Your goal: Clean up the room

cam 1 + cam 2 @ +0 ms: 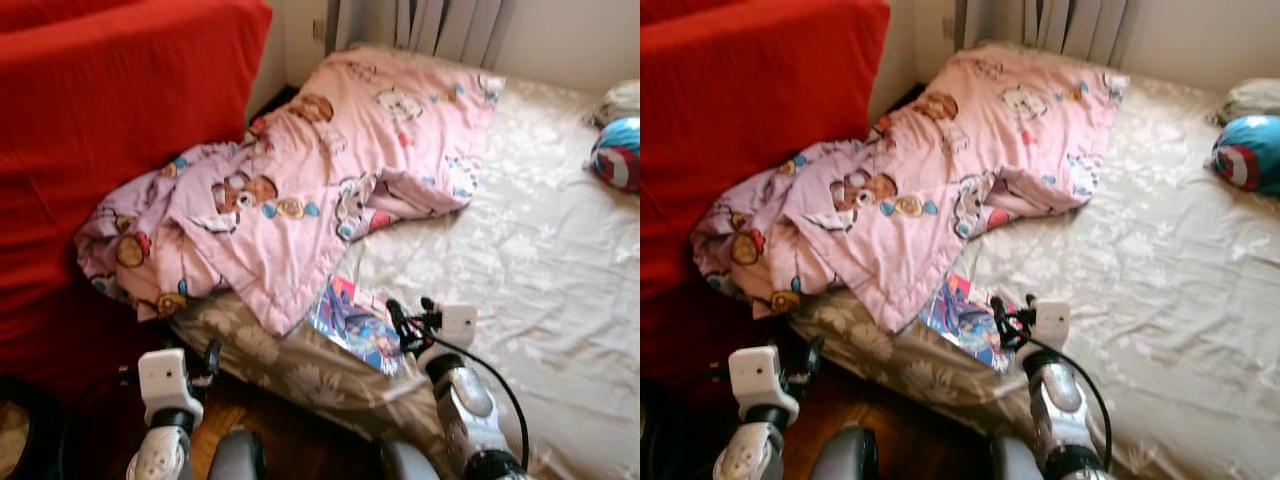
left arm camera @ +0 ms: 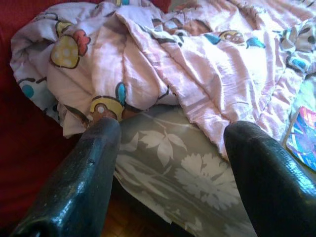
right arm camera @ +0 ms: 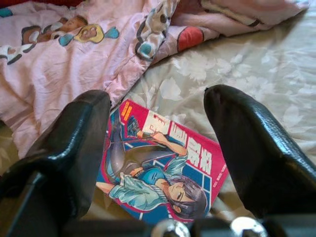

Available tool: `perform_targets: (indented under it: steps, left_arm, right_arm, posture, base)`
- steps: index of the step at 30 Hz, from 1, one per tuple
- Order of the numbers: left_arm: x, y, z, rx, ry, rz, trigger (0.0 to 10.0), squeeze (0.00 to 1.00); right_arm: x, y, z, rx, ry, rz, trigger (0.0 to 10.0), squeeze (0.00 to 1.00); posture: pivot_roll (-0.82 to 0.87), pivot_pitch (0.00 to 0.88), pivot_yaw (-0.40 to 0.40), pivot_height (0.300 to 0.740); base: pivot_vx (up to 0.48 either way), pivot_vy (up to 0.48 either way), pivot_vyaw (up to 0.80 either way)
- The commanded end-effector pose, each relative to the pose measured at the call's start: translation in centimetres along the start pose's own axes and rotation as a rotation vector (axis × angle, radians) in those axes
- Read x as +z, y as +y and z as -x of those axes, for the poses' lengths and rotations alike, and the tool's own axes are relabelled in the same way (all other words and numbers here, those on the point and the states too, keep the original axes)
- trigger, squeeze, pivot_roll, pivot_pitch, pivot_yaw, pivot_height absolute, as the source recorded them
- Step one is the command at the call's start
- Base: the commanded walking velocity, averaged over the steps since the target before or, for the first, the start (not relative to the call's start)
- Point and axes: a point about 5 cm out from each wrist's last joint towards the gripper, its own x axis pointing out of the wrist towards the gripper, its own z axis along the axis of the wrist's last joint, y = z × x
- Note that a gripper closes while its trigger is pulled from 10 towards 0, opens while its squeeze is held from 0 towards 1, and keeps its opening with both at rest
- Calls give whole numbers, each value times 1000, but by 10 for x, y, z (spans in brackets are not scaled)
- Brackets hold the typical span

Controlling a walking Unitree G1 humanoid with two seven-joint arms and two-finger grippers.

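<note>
A colourful comic book point(image 1: 352, 322) lies flat near the bed's front edge, just beside the hem of a crumpled pink cartoon-print blanket point(image 1: 310, 180). My right gripper point(image 1: 412, 318) hovers open just above and beside the book; in the right wrist view the book point(image 3: 160, 163) sits between its two black fingers point(image 3: 74, 143). Lower left, my left gripper point(image 1: 205, 360) is open beside the bed's corner, in front of the blanket's hanging edge point(image 2: 148, 64). Neither gripper holds anything.
The bed point(image 1: 540, 250) has a beige floral sheet. A red sofa point(image 1: 110, 110) stands close on the left. A blue and red round cushion point(image 1: 618, 152) lies at the bed's far right. Wooden floor point(image 1: 250, 410) shows between bed and sofa. Curtains point(image 1: 430, 25) hang behind.
</note>
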Motion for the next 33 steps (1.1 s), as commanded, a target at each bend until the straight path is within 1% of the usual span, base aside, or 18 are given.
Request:
perform_targets:
  steps: [1,4,13,17,20,22,27,30,33]
  left_arm:
    - [-7,0,4,11,26,21,10000,0]
    - [-9,1,6,8,31,19,10000,0]
    - [-11,0,8,-6,37,21,10000,0]
    - [-13,-2,8,5,42,52,10000,0]
    - [-12,-1,8,4,39,48,10000,0]
    - [-12,0,9,4,39,47,10000,0]
    - [-13,1,12,-1,46,34,10000,0]
    - [-13,2,14,0,46,33,10000,0]
    - [-13,2,14,0,48,31,10000,0]
  right_arm:
    - [-8,-2,7,-8,20,-5,10000,0]
    - [-12,2,8,2,26,-16,10000,0]
    - [-16,1,11,-9,45,-14,10000,0]
    - [-20,0,13,-13,65,-39,10000,0]
    - [-24,3,13,-5,86,-43,10000,0]
    - [-26,5,13,4,104,-44,10000,0]
    - [-26,9,10,12,110,-46,10000,0]
    - [-26,9,7,8,139,-23,10000,0]
    - [-25,10,7,12,132,-23,10000,0]
  posture:
    - [85,96,-62,613]
    - [85,100,-56,613]
    - [81,108,-50,613]
    - [94,123,-55,613]
    - [104,133,-56,613]
    - [109,139,-55,613]
    - [117,154,-53,613]
    - [122,168,-52,613]
    - [123,176,-53,604]
  base:
    - [0,0,0]
    - [0,0,0]
    - [0,0,0]
    - [0,0,0]
    - [0,0,0]
    - [0,0,0]
    - [0,0,0]
    - [0,0,0]
    - [0,0,0]
